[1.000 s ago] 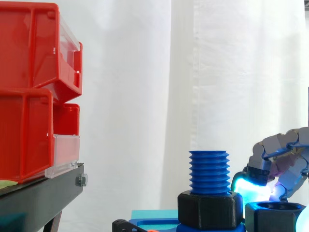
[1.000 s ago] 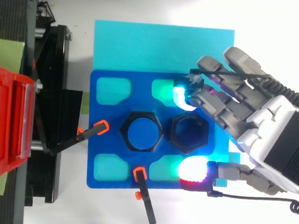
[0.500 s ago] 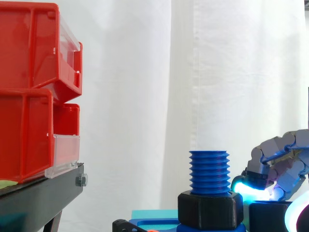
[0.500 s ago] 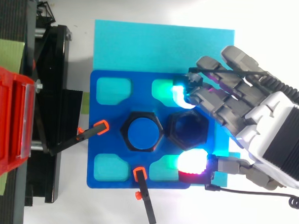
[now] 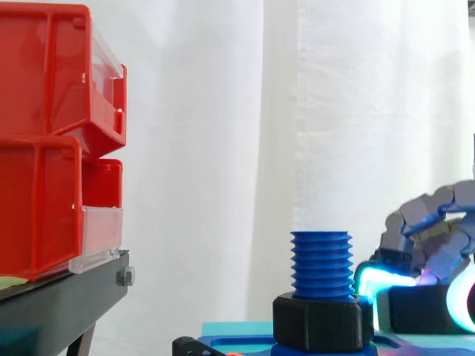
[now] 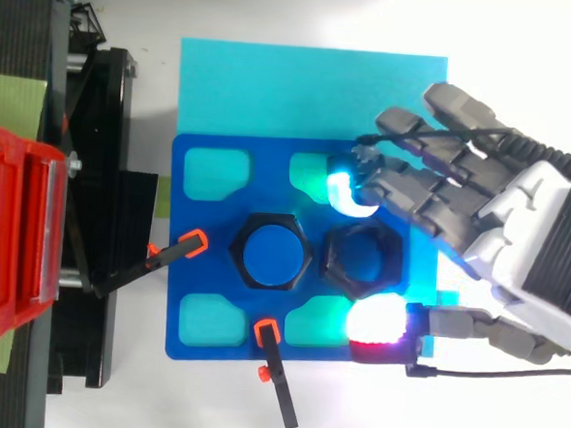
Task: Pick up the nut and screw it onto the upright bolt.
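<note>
Two red bins (image 5: pixel 52 133) stack at left on the black stand (image 5: pixel 59 297). On the blue plate (image 6: pixel 184 208), beside two orange-tipped clamps (image 6: pixel 181 249), one blue bolt (image 5: pixel 321 263) stands upright, long axis vertical, threaded end up. The side view shows its threads and black hex collar (image 5: pixel 321 320); from above it is a round disc. Just right, one black nut (image 6: pixel 360 259) sits level, bore upward, pinched between glowing pads (image 6: pixel 343 190) of the robot hand (image 6: pixel 517 238)
</note>
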Motion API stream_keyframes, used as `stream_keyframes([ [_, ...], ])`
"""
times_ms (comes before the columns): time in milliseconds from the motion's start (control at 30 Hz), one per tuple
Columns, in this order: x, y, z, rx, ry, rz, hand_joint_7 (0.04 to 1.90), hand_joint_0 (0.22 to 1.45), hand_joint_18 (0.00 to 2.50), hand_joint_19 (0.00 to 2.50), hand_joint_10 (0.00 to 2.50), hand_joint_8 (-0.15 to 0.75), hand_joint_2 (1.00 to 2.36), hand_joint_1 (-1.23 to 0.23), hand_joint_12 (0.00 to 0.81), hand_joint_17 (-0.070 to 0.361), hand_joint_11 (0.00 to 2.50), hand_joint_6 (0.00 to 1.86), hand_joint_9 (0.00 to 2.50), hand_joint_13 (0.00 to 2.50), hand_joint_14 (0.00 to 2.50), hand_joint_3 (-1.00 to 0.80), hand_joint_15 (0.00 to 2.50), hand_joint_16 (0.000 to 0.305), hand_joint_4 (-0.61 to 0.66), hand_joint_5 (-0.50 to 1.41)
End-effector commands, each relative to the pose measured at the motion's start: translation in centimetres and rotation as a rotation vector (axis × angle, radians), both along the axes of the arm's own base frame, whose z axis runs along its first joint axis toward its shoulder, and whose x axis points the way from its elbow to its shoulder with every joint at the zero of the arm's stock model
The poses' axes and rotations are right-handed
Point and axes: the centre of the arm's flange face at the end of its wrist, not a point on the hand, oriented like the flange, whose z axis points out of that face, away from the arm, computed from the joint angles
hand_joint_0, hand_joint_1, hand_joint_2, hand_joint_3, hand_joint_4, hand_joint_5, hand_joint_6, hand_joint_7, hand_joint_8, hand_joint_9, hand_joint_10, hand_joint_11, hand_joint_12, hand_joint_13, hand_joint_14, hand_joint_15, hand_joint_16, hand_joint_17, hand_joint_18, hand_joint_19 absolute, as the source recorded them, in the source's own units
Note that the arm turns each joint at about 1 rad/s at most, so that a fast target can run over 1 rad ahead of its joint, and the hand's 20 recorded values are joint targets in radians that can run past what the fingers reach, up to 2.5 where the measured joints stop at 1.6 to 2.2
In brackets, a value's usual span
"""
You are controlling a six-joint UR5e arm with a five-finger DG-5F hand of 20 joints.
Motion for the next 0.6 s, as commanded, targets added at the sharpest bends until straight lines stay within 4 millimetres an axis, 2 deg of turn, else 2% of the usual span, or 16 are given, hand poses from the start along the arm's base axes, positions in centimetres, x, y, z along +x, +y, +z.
stream_keyframes([
  [0,-0.7,-0.8,1.9,0.006,0.003,-0.007,1.02,0.59,0.16,0.00,0.00,0.268,1.02,-0.49,0.261,0.053,0.04,0.87,0.56,0.43,0.00,-0.34,0.00,0.024,0.22,-0.21],
  [67,-1.3,-1.3,3.0,0.001,0.011,-0.011,1.02,0.59,0.16,0.00,0.00,0.268,1.02,-0.49,0.262,0.054,0.03,0.87,0.56,0.43,0.00,-0.34,0.00,0.024,0.22,-0.21],
  [233,-2.1,-2.5,4.1,-0.008,0.040,-0.024,1.02,0.59,0.16,0.00,0.00,0.271,1.02,-0.49,0.262,0.054,0.03,0.87,0.56,0.44,0.00,-0.34,0.00,0.024,0.22,-0.21],
  [300,-2.9,-3.2,5.6,-0.013,0.045,-0.031,1.03,0.59,0.16,0.00,0.00,0.272,1.02,-0.49,0.263,0.054,0.04,0.87,0.57,0.44,0.00,-0.34,0.00,0.024,0.22,-0.21],
  [333,-3.8,-4.0,7.3,-0.017,0.049,-0.037,1.02,0.59,0.16,0.00,0.00,0.270,1.01,-0.49,0.263,0.054,0.03,0.87,0.57,0.44,0.00,-0.34,0.00,0.024,0.22,-0.21],
  [400,-4.3,-4.3,8.1,-0.024,0.058,-0.040,1.02,0.59,0.17,0.00,0.00,0.271,1.01,-0.49,0.263,0.054,0.03,0.87,0.57,0.44,0.00,-0.34,0.00,0.024,0.23,-0.21],
  [433,-4.8,-4.8,9.1,-0.032,0.059,-0.043,1.03,0.59,0.17,0.00,0.00,0.273,1.02,-0.49,0.263,0.054,0.03,0.87,0.57,0.44,0.00,-0.34,0.00,0.024,0.23,-0.21],
  [567,-5.1,-5.5,10.1,-0.058,0.059,-0.048,1.03,0.59,0.17,0.00,0.00,0.273,1.02,-0.50,0.264,0.054,0.04,0.87,0.57,0.44,0.00,-0.34,0.00,0.024,0.23,-0.21],
])
